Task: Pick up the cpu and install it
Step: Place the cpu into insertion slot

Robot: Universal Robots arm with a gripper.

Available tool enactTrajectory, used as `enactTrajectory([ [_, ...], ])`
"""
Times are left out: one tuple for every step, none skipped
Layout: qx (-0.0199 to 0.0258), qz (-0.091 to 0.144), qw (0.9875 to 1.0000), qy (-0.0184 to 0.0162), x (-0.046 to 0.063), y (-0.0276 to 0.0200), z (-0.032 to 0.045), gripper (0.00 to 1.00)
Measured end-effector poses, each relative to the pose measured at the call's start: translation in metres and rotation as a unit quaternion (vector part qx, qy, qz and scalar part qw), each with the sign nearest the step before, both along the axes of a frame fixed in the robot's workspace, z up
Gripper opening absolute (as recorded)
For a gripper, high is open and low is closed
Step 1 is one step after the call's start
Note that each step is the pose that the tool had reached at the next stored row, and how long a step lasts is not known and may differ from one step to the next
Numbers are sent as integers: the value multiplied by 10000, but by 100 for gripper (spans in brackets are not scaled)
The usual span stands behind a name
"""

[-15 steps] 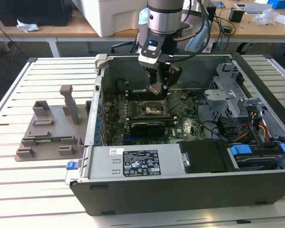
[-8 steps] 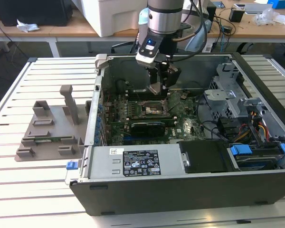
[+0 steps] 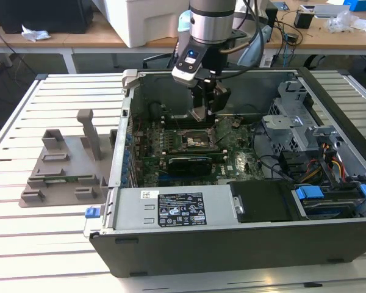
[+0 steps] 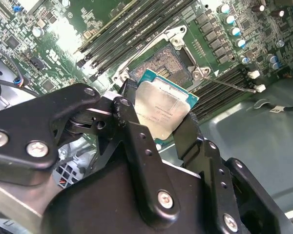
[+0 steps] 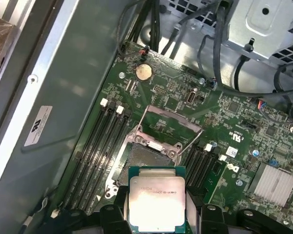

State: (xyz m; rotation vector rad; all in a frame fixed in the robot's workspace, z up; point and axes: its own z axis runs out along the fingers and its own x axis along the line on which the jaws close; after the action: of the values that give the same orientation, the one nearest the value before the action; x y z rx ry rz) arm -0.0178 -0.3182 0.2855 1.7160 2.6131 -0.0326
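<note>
Black gripper [image 4: 158, 118] pinches the flat, shiny square cpu [image 4: 164, 108] above the open socket [image 4: 161, 66].

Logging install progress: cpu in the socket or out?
Out. In both wrist views the gripper holds the cpu clear of the open, bare socket.

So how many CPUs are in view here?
1. The cpu is held in the gripper, above the open, empty socket. Others could be hidden elsewhere in the case.
</note>
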Motion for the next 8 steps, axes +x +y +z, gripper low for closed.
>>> enactTrajectory([
  [-1,-51,10000,0,0,0,0,55],
  [-3,-90,10000,0,0,0,0,55],
  [-4,-123,9999,0,0,0,0,55],
  [-5,-159,9999,0,0,0,0,55],
  [-6,-204,9998,0,0,0,0,55],
  [-8,-254,9997,0,0,0,0,55],
  [-8,-285,9996,0,0,0,0,55],
  [-10,-341,9994,0,0,0,0,55],
])
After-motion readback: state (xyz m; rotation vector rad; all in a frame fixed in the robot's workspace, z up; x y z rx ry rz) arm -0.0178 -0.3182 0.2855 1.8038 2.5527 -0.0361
